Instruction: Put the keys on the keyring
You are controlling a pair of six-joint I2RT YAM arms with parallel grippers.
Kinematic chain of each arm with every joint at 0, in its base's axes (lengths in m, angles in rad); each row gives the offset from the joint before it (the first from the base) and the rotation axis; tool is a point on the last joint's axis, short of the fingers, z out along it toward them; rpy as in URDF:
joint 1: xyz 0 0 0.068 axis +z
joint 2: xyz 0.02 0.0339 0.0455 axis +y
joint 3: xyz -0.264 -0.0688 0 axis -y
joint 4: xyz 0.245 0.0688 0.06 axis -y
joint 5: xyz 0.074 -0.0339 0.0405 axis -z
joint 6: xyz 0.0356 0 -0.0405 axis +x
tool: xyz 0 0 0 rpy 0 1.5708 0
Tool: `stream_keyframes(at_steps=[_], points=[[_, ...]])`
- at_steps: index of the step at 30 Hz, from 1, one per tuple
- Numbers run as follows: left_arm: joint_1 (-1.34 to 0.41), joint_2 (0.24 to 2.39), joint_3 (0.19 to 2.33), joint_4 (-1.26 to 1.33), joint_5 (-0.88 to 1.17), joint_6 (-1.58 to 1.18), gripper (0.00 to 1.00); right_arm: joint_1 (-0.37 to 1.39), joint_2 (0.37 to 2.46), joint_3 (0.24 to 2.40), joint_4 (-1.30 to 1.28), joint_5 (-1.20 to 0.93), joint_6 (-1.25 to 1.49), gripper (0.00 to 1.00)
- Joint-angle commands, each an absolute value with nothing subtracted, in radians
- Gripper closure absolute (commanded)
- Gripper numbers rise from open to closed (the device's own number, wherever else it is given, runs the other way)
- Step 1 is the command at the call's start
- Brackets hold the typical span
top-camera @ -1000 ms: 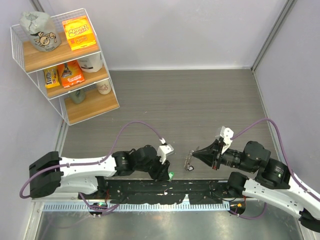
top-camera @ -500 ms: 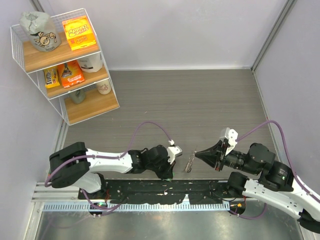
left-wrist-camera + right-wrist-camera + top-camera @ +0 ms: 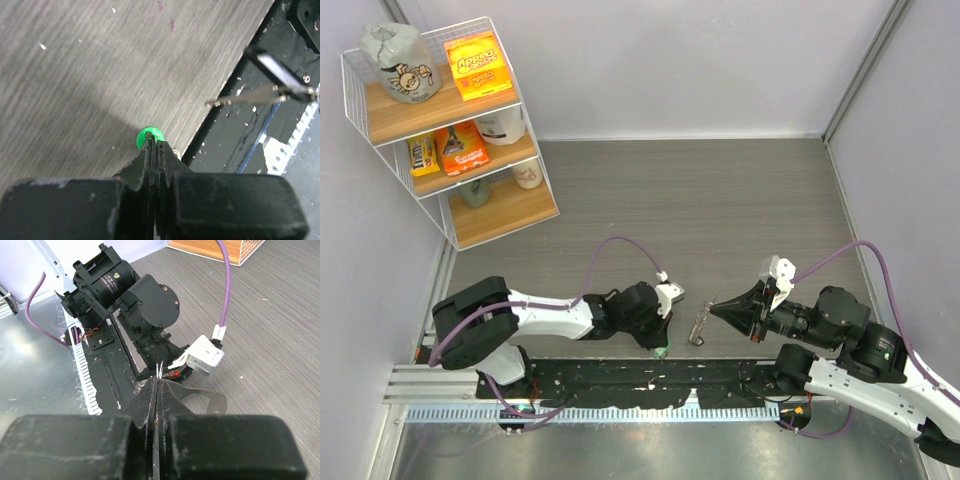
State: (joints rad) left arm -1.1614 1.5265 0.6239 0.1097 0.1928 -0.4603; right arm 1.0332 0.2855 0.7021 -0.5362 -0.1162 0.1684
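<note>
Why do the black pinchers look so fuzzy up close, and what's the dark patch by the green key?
Left wrist view: the left gripper sits by the lens, so it blurs; the green key in its tip and the keyring beyond look sharper, and a shadow darkens the table. Right wrist view: the right gripper blurs likewise; the left arm beyond is crisp.

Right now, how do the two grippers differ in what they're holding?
The left gripper pinches a tiny green-headed key down at the table edge; the right gripper holds the thin silvery keyring, dangling. Left points downward, right points sideways. Both are shut.
</note>
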Motion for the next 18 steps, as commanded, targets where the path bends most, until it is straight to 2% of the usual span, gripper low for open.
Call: stream_keyframes(at_steps=[1, 18], points=[[-1.109, 1.575, 0.634, 0.104, 0.146, -0.459, 1.0, 1.04, 0.284, 0.712, -0.491, -0.101, 0.175, 0.95], [-0.878, 1.667, 0.724, 0.011, -0.023, -0.543, 1.0, 1.039, 0.296, 0.715, -0.482, -0.08, 0.166, 0.95]])
